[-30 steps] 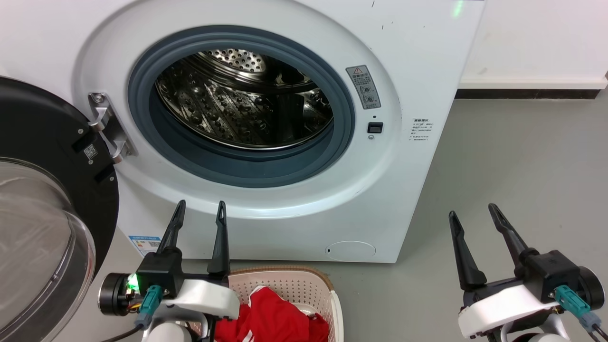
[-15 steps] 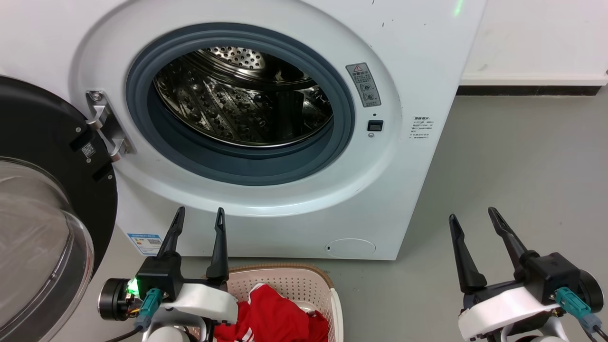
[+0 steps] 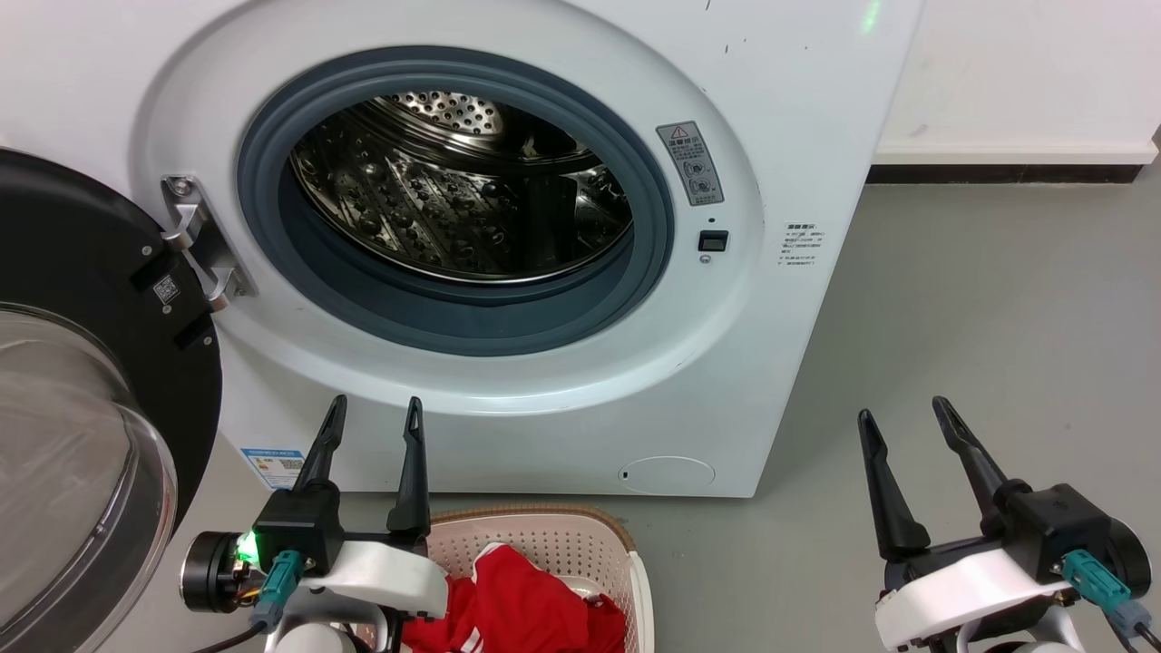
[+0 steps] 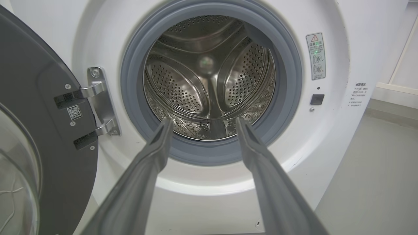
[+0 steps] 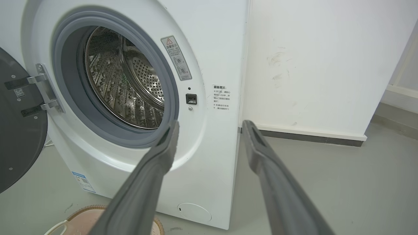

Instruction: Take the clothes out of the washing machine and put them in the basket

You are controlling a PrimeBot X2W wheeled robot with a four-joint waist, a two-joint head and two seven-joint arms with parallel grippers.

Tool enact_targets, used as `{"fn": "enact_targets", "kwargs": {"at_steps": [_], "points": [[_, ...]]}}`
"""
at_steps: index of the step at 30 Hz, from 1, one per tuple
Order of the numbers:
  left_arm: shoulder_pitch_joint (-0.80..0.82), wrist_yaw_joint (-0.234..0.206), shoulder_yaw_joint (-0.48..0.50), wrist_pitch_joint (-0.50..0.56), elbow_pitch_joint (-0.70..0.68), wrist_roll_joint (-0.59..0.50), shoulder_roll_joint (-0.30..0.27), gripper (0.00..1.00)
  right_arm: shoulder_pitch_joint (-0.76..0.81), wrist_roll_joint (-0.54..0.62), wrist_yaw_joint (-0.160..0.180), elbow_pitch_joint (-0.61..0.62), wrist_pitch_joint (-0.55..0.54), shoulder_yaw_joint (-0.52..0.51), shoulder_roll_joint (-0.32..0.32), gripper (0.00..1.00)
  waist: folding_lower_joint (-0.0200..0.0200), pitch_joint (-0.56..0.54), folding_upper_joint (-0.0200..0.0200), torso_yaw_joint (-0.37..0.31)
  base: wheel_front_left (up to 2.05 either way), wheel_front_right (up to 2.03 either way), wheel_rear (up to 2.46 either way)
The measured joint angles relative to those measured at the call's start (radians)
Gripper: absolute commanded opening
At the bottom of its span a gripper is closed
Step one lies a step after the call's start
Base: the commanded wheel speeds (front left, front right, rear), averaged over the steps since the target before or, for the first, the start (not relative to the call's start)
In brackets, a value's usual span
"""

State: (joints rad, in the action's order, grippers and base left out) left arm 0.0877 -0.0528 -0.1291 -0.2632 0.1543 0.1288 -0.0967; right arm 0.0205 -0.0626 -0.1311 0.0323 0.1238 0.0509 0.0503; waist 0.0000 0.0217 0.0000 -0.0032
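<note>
The white washing machine (image 3: 798,118) stands ahead with its black-framed glass door (image 3: 82,426) swung open to the left; no fabric shows in the steel drum (image 3: 453,199). Red clothes (image 3: 526,608) with white trim lie in the cream basket (image 3: 639,580) on the floor below the opening. My left gripper (image 3: 374,413) is open and holds nothing, just left of the basket, pointing at the machine's front. My right gripper (image 3: 902,413) is open and holds nothing over the floor to the right. The left wrist view looks into the drum (image 4: 209,81) between open fingers (image 4: 156,143). The basket's rim (image 5: 81,213) shows in the right wrist view.
Grey floor (image 3: 998,317) stretches right of the machine up to a white wall with a dark baseboard (image 3: 1007,172). The open door takes up the space at the left. A round service cap (image 3: 667,474) sits low on the machine's front.
The left gripper has slipped slightly down and left. The head camera has shifted a little. The right arm has stayed in place.
</note>
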Motion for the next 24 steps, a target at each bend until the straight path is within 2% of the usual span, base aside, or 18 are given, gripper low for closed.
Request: {"fn": "enact_targets", "kwargs": {"at_steps": [3, 4, 8, 24], "points": [[0.000, 0.004, 0.000, 0.000, -0.002, 0.002, -0.001, 1.00, 0.000, -0.006, 0.000, -0.001, 0.001, 0.001, 0.000, 1.00, 0.0000, -0.001, 0.0000, -0.001, 0.00, 0.00, 0.00], [-0.001, 0.006, 0.000, 0.000, 0.000, 0.005, 0.000, 0.00, 0.001, -0.007, 0.000, -0.004, 0.000, 0.001, 0.000, 0.00, 0.0000, -0.001, 0.0000, -0.001, 0.00, 0.00, 0.00], [-0.024, 0.008, 0.001, 0.008, 0.035, 0.015, 0.007, 0.00, 0.019, -0.019, 0.000, -0.035, -0.001, 0.003, 0.000, 0.00, 0.0000, -0.001, 0.0000, -0.002, 0.00, 0.00, 0.00], [-0.024, 0.043, 0.049, 0.085, 0.048, 0.318, 0.014, 0.00, 0.005, -0.356, 0.000, -0.084, -0.028, -0.004, 0.014, 0.00, 0.0000, -0.003, 0.0000, -0.001, 0.00, 0.00, 0.00]]}}
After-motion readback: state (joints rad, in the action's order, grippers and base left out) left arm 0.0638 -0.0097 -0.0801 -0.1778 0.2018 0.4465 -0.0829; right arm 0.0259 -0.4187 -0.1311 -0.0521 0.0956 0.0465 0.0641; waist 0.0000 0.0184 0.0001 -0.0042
